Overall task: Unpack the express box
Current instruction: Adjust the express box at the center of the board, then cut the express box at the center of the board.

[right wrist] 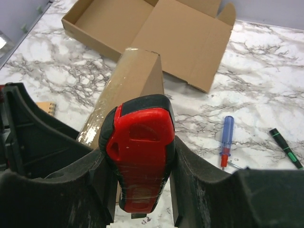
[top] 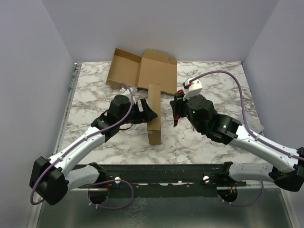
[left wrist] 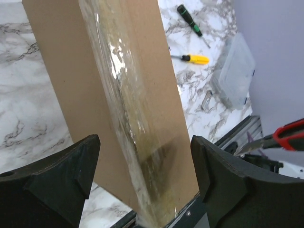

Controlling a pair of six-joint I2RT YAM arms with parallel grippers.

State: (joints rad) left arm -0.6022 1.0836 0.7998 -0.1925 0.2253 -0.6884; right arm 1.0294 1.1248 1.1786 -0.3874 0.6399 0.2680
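2 cardboard boxes: the long taped express box (top: 154, 114) lies mid-table btw both arms, the open box (top: 142, 69) is at the far edge. Left gripper (left wrist: 145, 159) is spread around the taped box, pads seemingly not touching. Right gripper (right wrist: 140, 166) pinches 1 red cutter (right wrist: 140, 142). 3 screwdrivers: blue (right wrist: 227, 137), green (left wrist: 190, 19), yellow (left wrist: 192, 58). 1 clear container (left wrist: 235, 71).

brown box (top: 154, 114), red cutter (right wrist: 140, 152), marbled table (top: 95, 95)

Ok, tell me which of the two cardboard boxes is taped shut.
The long narrow box in the middle: clear tape runs down its length. The other, the flat box behind it, lies open with its flaps spread.
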